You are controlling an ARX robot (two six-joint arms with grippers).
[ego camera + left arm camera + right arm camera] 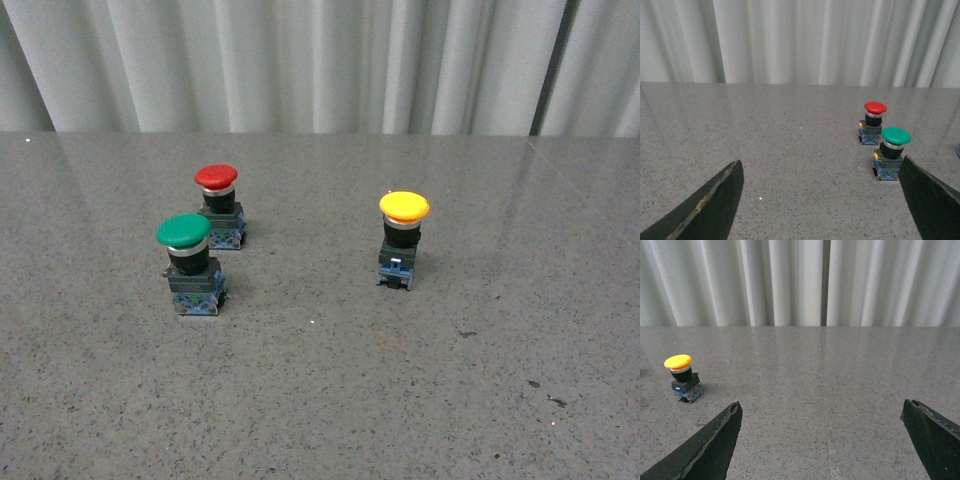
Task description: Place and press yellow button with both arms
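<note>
The left end effector [820, 160] is spread wide over the grey speckled tabletop [320, 400], its dark fingers [710, 205] far apart with only bare surface between them, and it holds nothing. The right end effector [822, 402] is also wide open and holds nothing, its fingers [705, 450] showing clean, dark edges. A few dark specks [545, 392] mark the near right part of the tabletop in the front view. Further in, the green button [185, 262] is the nearest of the three, standing upright on the left side. The left wrist view shows it just past one fingertip, not touching it. The yellow button [402, 238] stands upright a little further back, right of centre and well apart from the other two, its round cap on top and its blue-grey base flat on the tabletop. In the right wrist view it sits off to one side, beyond the fingers and clear of them. The red button [217, 205] stands just behind the green one, near it but apart. Behind the far edge of the tabletop hangs a pale pleated curtain [300, 60].
</note>
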